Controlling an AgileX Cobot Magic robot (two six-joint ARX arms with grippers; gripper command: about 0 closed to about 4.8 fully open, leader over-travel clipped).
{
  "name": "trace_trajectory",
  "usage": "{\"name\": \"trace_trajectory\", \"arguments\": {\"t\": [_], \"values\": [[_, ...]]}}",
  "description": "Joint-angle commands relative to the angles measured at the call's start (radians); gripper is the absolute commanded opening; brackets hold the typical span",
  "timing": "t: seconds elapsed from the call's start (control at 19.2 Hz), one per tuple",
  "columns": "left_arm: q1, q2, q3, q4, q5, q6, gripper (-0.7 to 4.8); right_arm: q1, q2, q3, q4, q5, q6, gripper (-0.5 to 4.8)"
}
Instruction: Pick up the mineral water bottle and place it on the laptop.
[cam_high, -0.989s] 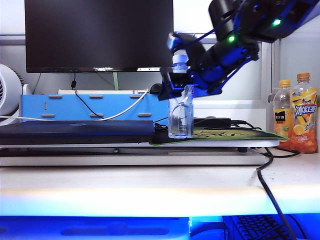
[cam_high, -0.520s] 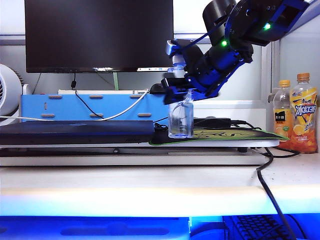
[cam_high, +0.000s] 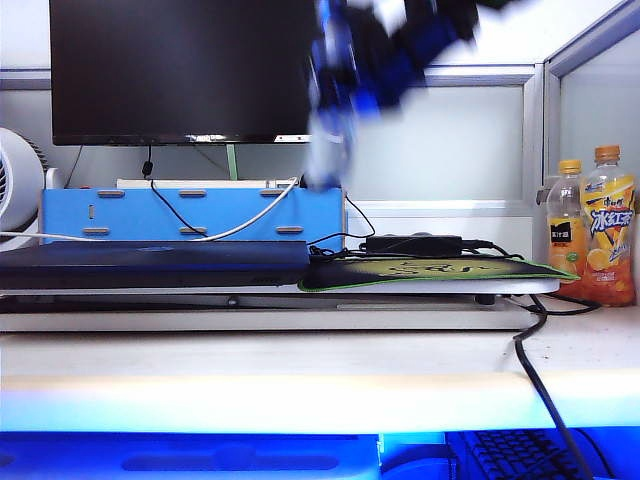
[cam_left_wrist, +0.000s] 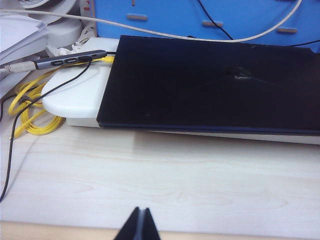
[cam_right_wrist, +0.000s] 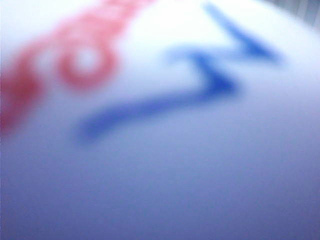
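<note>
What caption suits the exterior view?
Right end effector lifts the mineral water bottle, motion-blurred, above the mouse pad.

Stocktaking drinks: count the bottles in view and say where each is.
3. Two orange drink bottles stand at the far right edge. One blurred water bottle hangs in the right pincer, lifted before the monitor. Others may be hidden.

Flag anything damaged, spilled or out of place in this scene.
No spill shows. One oddity: the laptop lid carries a scuff with a faint scratch line in the left wrist view. The mineral water bottle hangs blurred in mid-air under the right gripper; the left gripper is shut.
</note>
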Motion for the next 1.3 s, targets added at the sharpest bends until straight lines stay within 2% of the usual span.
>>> {"name": "trace_trajectory", "arguments": {"t": [0.05, 0.21, 0.42, 0.94, 0.99, 1.04, 1.09, 1.14, 1.3], "values": [[0.0, -0.002, 0.0, 0.001, 0.003, 0.002, -0.02, 0.07, 0.025, 0.133, 0.024, -0.018, -0.033, -0.06], [0.0, -0.002, 0.0, 0.001, 0.003, 0.002, -0.02, 0.139, 0.153, 0.291, -0.055, -0.035, -0.033, -0.06], [0.0, -0.002, 0.0, 0.001, 0.003, 0.001, -0.02, 0.195, 0.267, 0.389, -0.068, -0.031, -0.033, -0.06], [0.0, -0.002, 0.0, 0.001, 0.003, 0.002, -0.02, 0.216, 0.359, 0.397, -0.129, -0.003, -0.051, -0.04], [0.0, -0.002, 0.0, 0.001, 0.003, 0.002, -0.02, 0.216, 0.359, 0.397, -0.123, -0.002, -0.068, 1.83], [0.0, -0.002, 0.0, 0.001, 0.003, 0.002, -0.02, 0.216, 0.359, 0.397, -0.124, -0.003, -0.072, 3.45], [0.0, -0.002, 0.0, 0.001, 0.003, 0.002, -0.02, 0.216, 0.359, 0.397, -0.126, -0.003, -0.077, 4.31], [0.0, -0.002, 0.0, 0.001, 0.003, 0.002, -0.02, 0.216, 0.358, 0.397, -0.126, -0.003, -0.077, 4.79], [0.0, -0.002, 0.0, 0.001, 0.003, 0.002, -0.02, 0.216, 0.352, 0.402, -0.126, -0.002, -0.078, 4.79]]}}
